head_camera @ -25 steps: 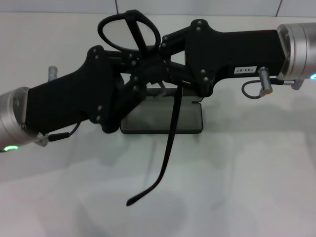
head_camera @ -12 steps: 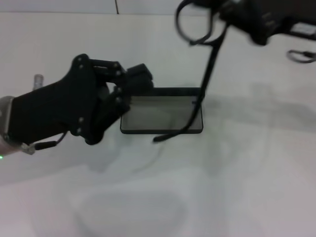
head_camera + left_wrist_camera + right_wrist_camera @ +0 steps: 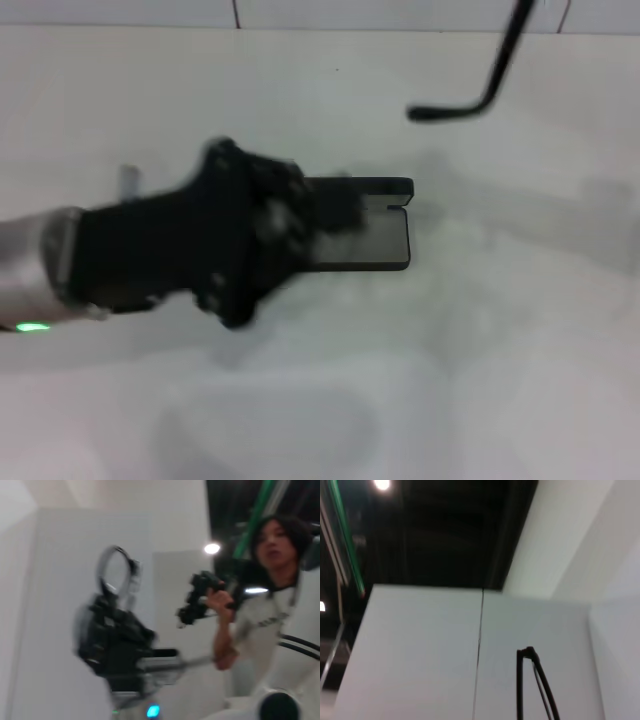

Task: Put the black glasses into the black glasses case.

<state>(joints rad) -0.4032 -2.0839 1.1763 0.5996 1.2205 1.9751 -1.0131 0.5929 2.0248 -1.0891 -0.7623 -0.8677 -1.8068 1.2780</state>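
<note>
- Leftmost, left claw: reached in from the left side of the head view and hung well above the surface. It covered the left part of the black glasses case. Motion blur hid the tip, so whether it was open or closed could not be told.
- Centre, black glasses case: lay flat on the white surface with its long side across the view. Its right end and rounded corners were visible, with a raised black edge along the far side. Nothing could be made out lying in the uncovered part.
- Upper right, black glasses: were in the air, well apart from the case. In the head view only one slim temple with a curved tip showed, entering from the top edge. The right wrist view showed the same thin black temple against a pale wall.
- Right claw: lay outside the head view and was seen only from the left wrist camera. It was raised and clamped on the black glasses, with one rounded lens standing above it.
- Background, left wrist view: a person in a white shirt held a black handheld device.
</note>
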